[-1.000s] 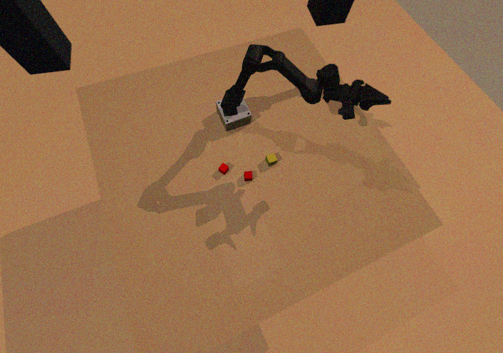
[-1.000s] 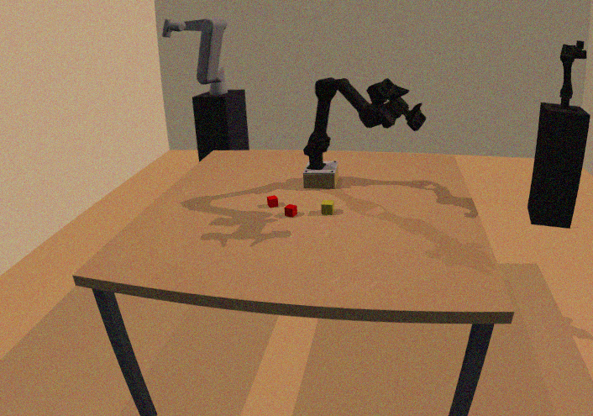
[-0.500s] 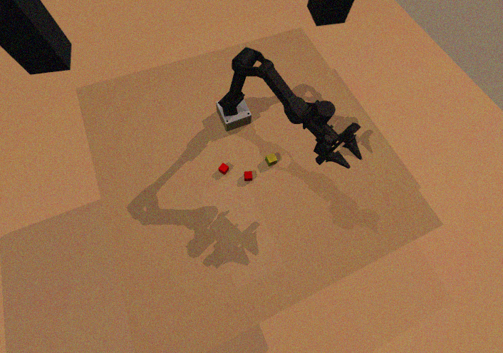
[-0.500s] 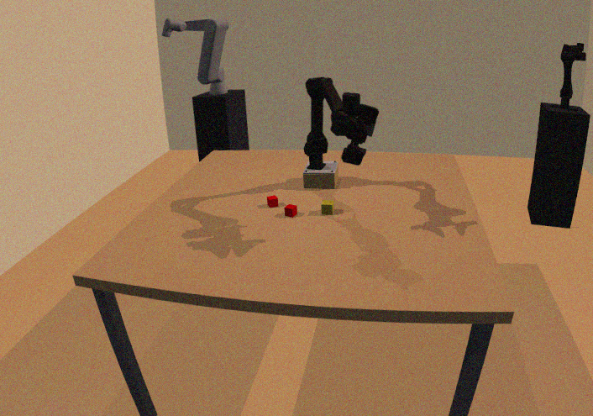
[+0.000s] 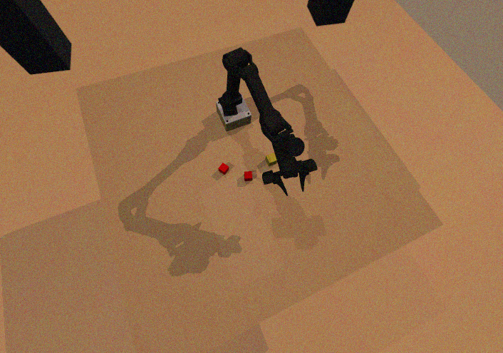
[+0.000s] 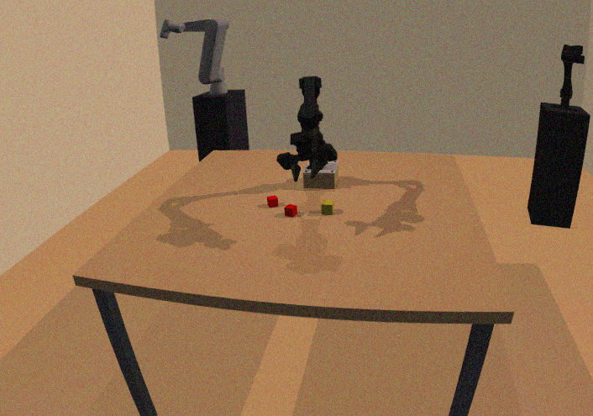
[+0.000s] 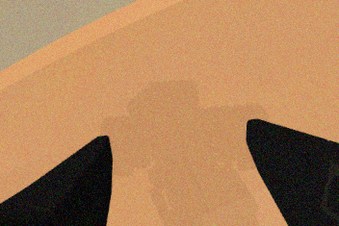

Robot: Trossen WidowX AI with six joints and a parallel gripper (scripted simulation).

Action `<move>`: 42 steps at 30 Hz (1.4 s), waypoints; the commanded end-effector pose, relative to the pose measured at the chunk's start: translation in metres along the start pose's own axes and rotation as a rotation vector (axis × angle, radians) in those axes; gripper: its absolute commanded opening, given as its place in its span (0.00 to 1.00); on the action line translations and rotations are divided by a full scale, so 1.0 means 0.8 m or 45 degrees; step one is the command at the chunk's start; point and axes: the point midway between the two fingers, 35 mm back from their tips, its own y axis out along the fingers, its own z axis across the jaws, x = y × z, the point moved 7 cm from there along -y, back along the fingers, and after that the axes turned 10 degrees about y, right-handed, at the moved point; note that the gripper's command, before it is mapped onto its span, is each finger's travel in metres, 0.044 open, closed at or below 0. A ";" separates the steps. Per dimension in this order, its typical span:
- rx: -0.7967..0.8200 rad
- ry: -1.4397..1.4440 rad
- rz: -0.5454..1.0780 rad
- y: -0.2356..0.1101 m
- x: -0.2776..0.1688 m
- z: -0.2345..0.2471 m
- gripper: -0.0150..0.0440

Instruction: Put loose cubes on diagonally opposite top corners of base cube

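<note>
Cubes are all sitting on the table (image 6: 239, 267): two red ones (image 5: 223, 167) (image 5: 248, 175) and the yellow one (image 5: 271, 158). The gripper (image 5: 293, 186) is hanging partly open, holding nothing; nearest red cube is lying off to its side, toward the other red.

The arm (image 5: 259, 100) and its gripper (image 5: 293, 190) are plain black, rising from a pale grey mount block (image 5: 234, 115) with a beige-looking side. Two loose cubes (image 5: 223, 167) (image 5: 248, 175) near the middle of the worktop are bright red, and the third cube (image 5: 271, 159) beside them is yellow with an olive shaded face. The table (image 6: 431, 277) is unpatterned orange-tan, marked only by darker brownish shadows, with a dark front edge and black legs (image 6: 122, 344).
</note>
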 end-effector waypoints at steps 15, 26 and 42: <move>-0.329 -0.823 0.815 -0.078 -0.018 -0.213 0.70; -0.119 -1.038 1.251 -0.152 -0.043 -0.275 0.70; -0.119 -1.038 1.251 -0.107 -0.098 -0.308 0.70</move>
